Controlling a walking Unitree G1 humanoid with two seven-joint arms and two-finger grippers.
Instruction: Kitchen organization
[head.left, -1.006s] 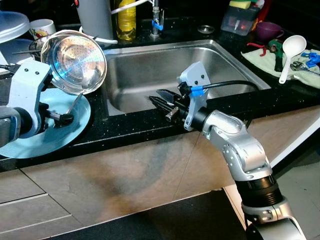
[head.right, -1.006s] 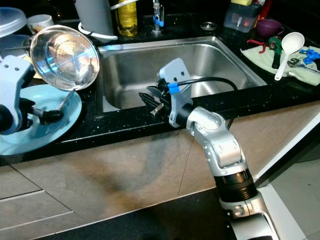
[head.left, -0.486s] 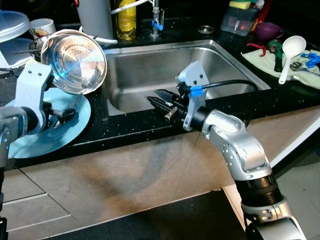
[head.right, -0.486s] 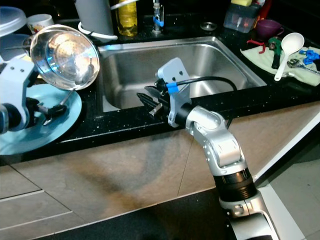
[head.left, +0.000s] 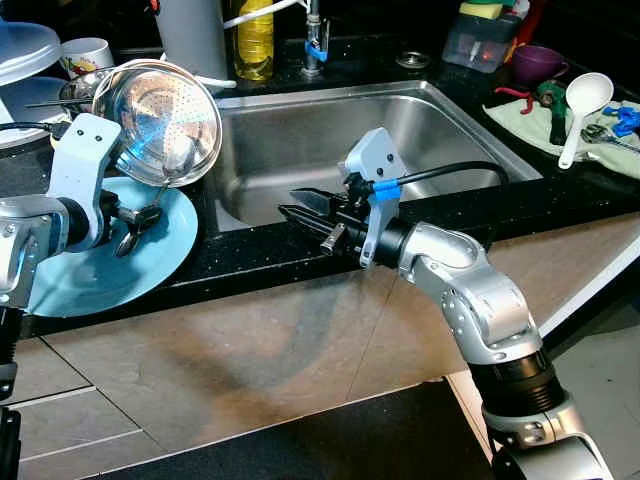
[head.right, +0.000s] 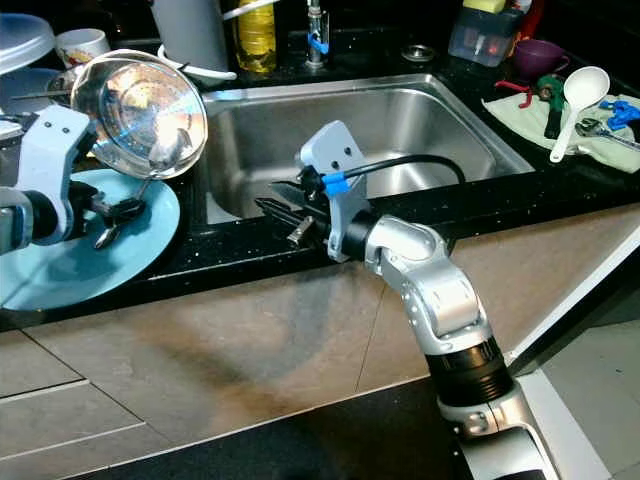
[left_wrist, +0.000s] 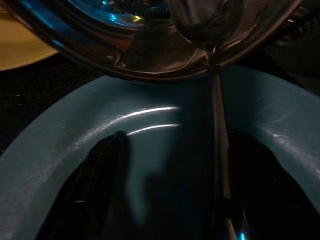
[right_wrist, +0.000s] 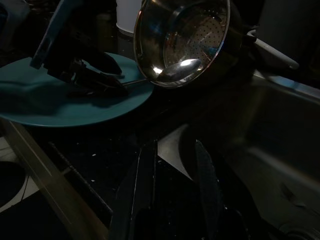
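Observation:
A steel colander (head.left: 165, 120) leans tilted at the sink's left rim, over a light blue plate (head.left: 60, 280). A spoon (head.left: 178, 158) rests with its bowl inside the colander, and its handle (left_wrist: 217, 140) slopes down over the plate. My left gripper (head.left: 135, 218) hovers just above the plate, open. The spoon handle runs between its fingers (left_wrist: 105, 185), close to one of them. My right gripper (head.left: 288, 203) is over the counter's front strip at the sink's (head.left: 300, 140) near left corner. It points toward the colander, slightly open and holding nothing.
On the counter's right lie a green cloth (head.left: 520, 115) with a white ladle (head.left: 583, 100) and small tools, plus a purple cup (head.left: 535, 62). Behind the sink stand a yellow bottle (head.left: 252, 35), the faucet (head.left: 315, 30) and a grey jug (head.left: 190, 35). A mug (head.left: 85, 55) sits at the back left.
My left gripper has moved slightly right with the plate, and the colander has shifted slightly right. My right gripper has slid left along the counter's front.

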